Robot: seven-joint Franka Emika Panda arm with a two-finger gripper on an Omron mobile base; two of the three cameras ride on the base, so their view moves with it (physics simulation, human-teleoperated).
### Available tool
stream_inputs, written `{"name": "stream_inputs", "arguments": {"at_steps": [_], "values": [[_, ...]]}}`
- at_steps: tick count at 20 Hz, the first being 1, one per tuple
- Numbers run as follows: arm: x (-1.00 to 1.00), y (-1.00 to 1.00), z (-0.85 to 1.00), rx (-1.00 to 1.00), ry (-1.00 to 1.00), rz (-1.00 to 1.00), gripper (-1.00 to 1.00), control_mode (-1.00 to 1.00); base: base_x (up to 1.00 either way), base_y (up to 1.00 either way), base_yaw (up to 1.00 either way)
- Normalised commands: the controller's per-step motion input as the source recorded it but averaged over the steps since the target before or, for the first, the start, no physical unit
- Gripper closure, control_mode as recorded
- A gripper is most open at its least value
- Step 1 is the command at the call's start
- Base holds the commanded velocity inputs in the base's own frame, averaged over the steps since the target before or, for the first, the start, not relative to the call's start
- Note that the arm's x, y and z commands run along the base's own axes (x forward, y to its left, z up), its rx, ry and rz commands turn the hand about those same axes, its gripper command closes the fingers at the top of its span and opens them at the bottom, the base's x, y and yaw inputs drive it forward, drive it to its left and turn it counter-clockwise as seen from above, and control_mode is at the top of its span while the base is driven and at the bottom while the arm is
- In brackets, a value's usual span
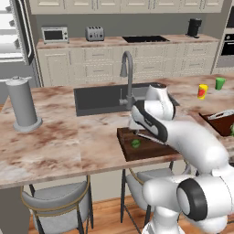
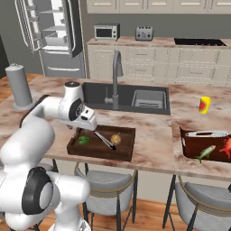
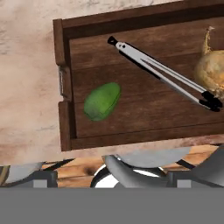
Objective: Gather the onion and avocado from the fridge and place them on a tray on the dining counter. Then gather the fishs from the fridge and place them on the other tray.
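The dark brown tray (image 2: 126, 152) (image 1: 125, 151) (image 3: 144, 113) lies on the dining counter (image 2: 149, 135) in front of the sink. On it rest the green avocado (image 2: 84, 140) (image 1: 135, 143) (image 3: 102, 101) at its left end and the golden-brown onion (image 2: 116, 138) (image 3: 211, 72) further right, with metal tongs (image 2: 104, 140) (image 3: 162, 72) between them. My gripper (image 2: 92, 127) hovers open just above the tray's left part, over the avocado, holding nothing. The other tray (image 2: 198, 146) (image 1: 222, 123) stands at the right with two fish (image 2: 205, 152) in it. The fridge (image 2: 54, 36) stands open at the back left.
A dark sink (image 2: 131, 97) with an arched faucet (image 2: 116, 76) lies behind the tray. A grey canister (image 1: 22, 105) stands at the counter's left. A yellow cup (image 1: 202, 91) and a green cup (image 1: 220, 83) stand at the right. Stools (image 2: 106, 185) sit under the counter edge.
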Motion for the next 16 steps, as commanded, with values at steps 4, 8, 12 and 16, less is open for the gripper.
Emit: {"name": "stream_inputs", "arguments": {"at_steps": [4, 8, 12, 16], "values": [[-0.52, -0.06, 0.67, -0.01, 0.0, 0.0, -1.0, -1.0, 0.0, 0.0, 0.0], [-0.67, -0.08, 0.62, -0.01, -0.01, 0.0, -1.0, -1.0, 0.0, 0.0, 0.0], [-0.85, -0.02, 0.54, -0.01, -0.05, 0.0, -1.0, -1.0, 0.0, 0.0, 0.0], [-0.91, 0.0, 0.3, -0.01, -0.11, 0.0, -1.0, -1.0, 0.0, 0.0, 0.0]]}}
